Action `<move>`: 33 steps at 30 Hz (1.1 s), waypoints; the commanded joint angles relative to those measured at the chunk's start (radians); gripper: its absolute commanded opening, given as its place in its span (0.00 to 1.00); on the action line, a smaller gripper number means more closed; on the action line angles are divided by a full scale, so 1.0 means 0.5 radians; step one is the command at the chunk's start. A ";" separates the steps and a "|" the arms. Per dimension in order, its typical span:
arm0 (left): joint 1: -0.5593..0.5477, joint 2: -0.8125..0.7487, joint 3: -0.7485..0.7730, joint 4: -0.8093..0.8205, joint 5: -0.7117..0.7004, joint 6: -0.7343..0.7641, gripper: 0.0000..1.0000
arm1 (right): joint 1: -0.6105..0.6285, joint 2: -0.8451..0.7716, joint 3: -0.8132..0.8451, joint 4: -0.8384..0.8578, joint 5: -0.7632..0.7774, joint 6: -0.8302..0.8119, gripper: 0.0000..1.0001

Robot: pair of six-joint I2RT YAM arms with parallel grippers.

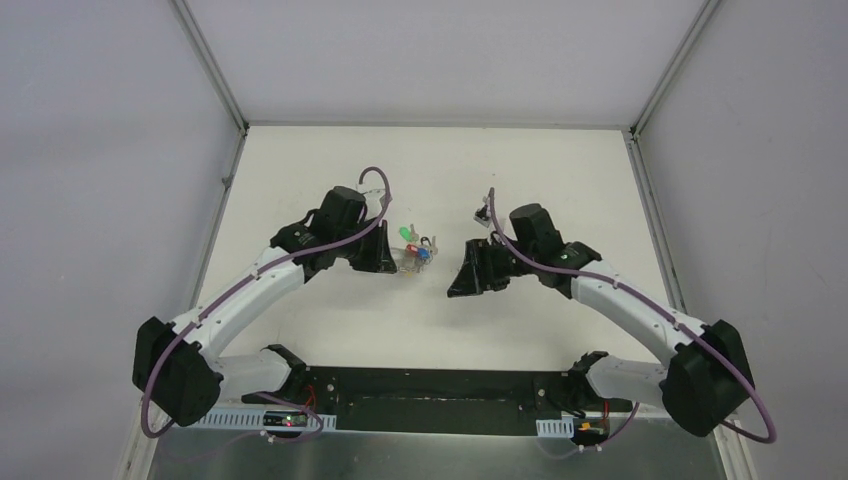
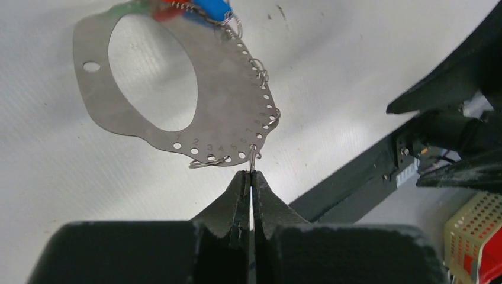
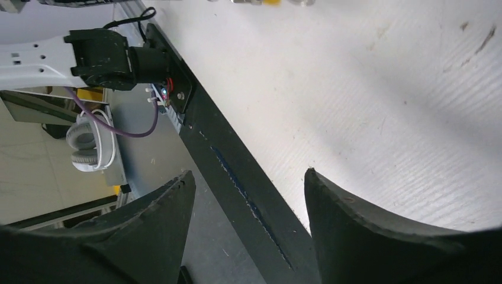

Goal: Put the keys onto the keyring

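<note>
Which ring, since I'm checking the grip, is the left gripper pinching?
The upright ring in the left gripper, at the plate's lower corner; the neighbouring ring lies flat.

**Two white-and-black arms strung with purple cable**

The left arm (image 1: 240,298) and the right arm (image 1: 620,292) are each built from smooth white links joined by bulky black joint housings. A thin purple cable (image 1: 372,170) is run along each arm from base to wrist. The left gripper (image 2: 251,177) and the right gripper (image 3: 248,180) are fitted with matt black fingers (image 3: 160,207), broad at the root, tapered towards the tip and roughly textured along the edges. Both arms are bolted to a black base plate (image 1: 430,400), beside which a small blue-white light (image 1: 290,421) is lit.
</note>
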 commanded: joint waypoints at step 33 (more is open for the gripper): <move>-0.581 -0.401 0.000 0.874 0.525 0.725 0.00 | -0.008 -0.709 -0.317 1.299 -0.550 -0.409 0.34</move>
